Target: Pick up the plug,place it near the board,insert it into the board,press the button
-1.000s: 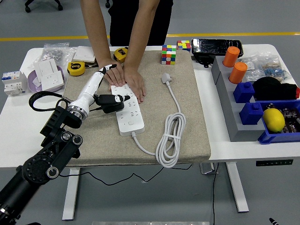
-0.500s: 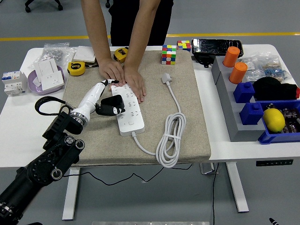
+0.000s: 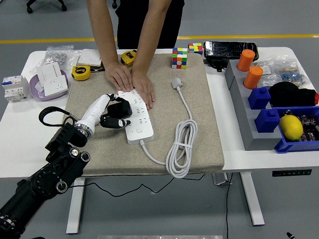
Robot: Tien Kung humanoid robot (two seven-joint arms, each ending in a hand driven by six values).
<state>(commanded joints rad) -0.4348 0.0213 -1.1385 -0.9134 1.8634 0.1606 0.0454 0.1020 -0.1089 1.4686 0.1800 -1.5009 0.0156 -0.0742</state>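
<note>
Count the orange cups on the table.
2: one orange cup at the far right beside the black box, the other just nearer, behind a blue bin. None looks hidden.

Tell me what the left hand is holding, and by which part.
The left hand grips a black plug around its body, at the power strip's left edge.

far end – person's hands (image 3: 130, 82) cover power strip (image 3: 135, 115) | near end – open
</note>
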